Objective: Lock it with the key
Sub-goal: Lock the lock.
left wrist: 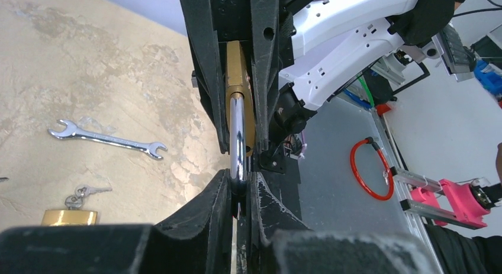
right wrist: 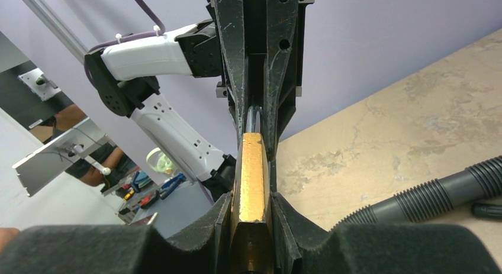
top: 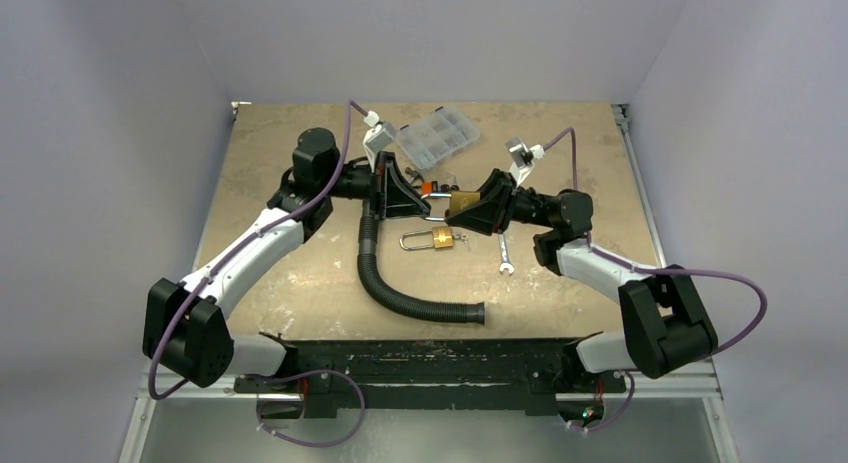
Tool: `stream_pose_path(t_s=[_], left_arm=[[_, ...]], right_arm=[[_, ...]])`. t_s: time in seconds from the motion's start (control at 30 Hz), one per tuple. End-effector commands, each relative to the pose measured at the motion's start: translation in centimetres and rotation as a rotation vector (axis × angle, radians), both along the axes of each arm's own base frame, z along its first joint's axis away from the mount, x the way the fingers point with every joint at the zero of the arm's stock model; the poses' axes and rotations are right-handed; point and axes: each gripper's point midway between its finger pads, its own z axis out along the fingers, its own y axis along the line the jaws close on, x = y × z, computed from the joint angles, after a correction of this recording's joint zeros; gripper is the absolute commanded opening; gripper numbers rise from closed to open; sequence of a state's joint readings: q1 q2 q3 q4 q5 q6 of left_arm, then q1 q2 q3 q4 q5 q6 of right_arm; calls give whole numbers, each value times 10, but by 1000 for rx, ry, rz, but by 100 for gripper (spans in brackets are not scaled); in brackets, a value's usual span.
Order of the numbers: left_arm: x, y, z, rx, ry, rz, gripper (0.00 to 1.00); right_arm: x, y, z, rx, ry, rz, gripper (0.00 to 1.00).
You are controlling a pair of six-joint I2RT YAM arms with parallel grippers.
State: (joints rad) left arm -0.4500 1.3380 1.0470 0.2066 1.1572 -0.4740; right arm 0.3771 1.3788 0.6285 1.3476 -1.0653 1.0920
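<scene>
Padlock held between both arms, closing step under way.
Left jaws are clamped on its shackle, right jaws on its brass body, above the worktop. Next, probably: press the two together squarely, then fetch a key; keys lie by a second padlock.

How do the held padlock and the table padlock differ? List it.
The held padlock is in the air, body in the right fingers, shackle in the left fingers; the table padlock lies flat, untouched. Keys lie by the table padlock; none shows on the held padlock. Both are brass.
</scene>
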Motion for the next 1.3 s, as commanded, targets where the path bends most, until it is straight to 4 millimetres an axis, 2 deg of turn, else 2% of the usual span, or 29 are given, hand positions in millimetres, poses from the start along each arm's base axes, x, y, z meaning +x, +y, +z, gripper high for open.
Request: stream_pose_path(t_s=[0.0, 0.17, 0.4, 0.77, 1.1, 1.27], left_arm=[[-10, -23, 7, -33, -22, -42, 0], [-15, -32, 7, -30, -19, -69, 0], [-22, -45, -10, 0, -3, -84, 0], [-21, -51, -16, 14, 1, -77, 0], [-26, -58, -22, 12, 17, -98, 0], [-29, -60, -33, 21, 44, -101, 0]], right_arm=[[-13, 13, 28, 55, -126, 17, 0], [-11, 17, 24, 43, -114, 16, 0], [-13, 23, 33, 57, -118, 41, 0], [-21, 37, 25, 41, -90, 78, 0], [-23, 45, 38, 62, -101, 106, 0], [-26, 46, 46, 74, -128, 121, 0]])
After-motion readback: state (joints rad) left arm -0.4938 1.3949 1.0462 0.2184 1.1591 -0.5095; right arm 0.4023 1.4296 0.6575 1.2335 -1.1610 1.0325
